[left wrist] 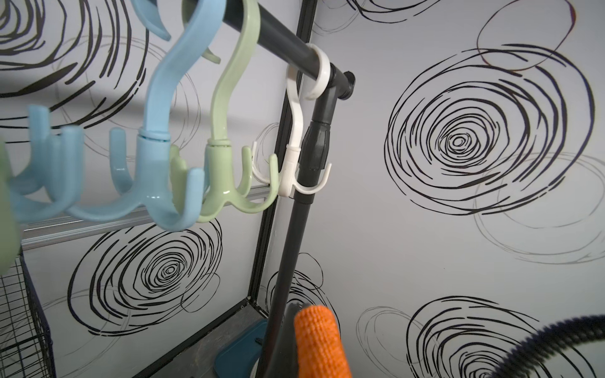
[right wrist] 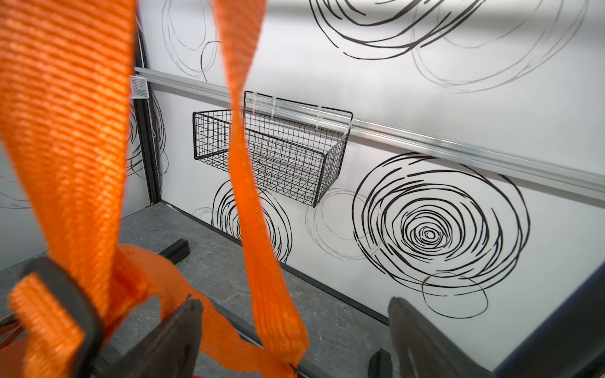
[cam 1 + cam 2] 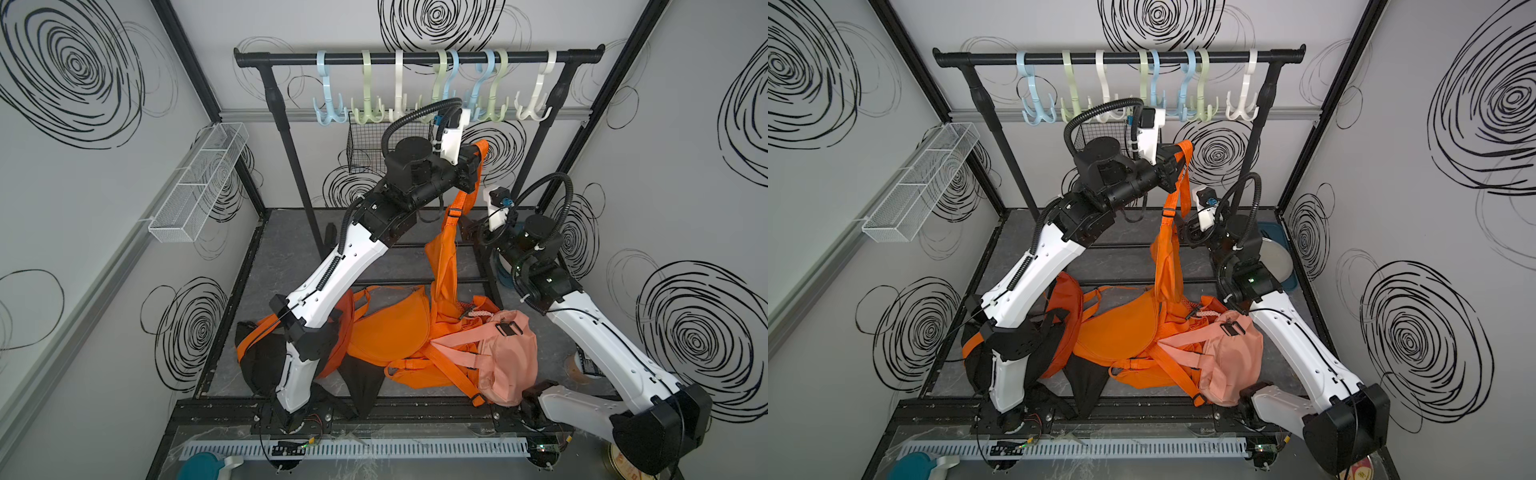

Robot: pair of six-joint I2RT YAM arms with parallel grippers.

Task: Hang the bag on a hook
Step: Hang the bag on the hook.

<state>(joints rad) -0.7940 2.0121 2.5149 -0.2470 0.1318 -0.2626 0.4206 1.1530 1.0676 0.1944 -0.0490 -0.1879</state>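
left gripper [image 3: 478, 156]: clamped shut on the orange strap [image 3: 1170, 203], raised high near the middle of the rack, just under the row of hooks.
orange bag [image 3: 442, 257]: hauled up by that strap, its body hanging slack between the 2 arms, its lower end down on the heap of bags.
right gripper [image 2: 294, 304]: fingers [image 2: 170, 340] spread wide, low beside the hanging bag; in the right wrist view 1 band of the strap drops between them, not pinched.
hooks [image 3: 368, 112]: 8 plastic hooks in blue, green and white hang from the black rail [image 3: 415, 57]; the strap sits below them and apart from them.
left wrist view: a blue hook [image 1: 157, 170], a green hook [image 1: 222, 176] and a white hook [image 1: 291, 176] fill the frame, with the tip of the orange strap poking up at the lower edge.
heap: a second orange bag [image 3: 390, 328], a pink bag [image 3: 509, 353] and a black bag [image 3: 257, 365] lie tangled on the grey table [image 3: 282, 257].
walls: a black wire basket [image 2: 278, 153] is fixed to the back wall behind the rack, a white mesh basket [image 3: 199, 183] to the side wall.
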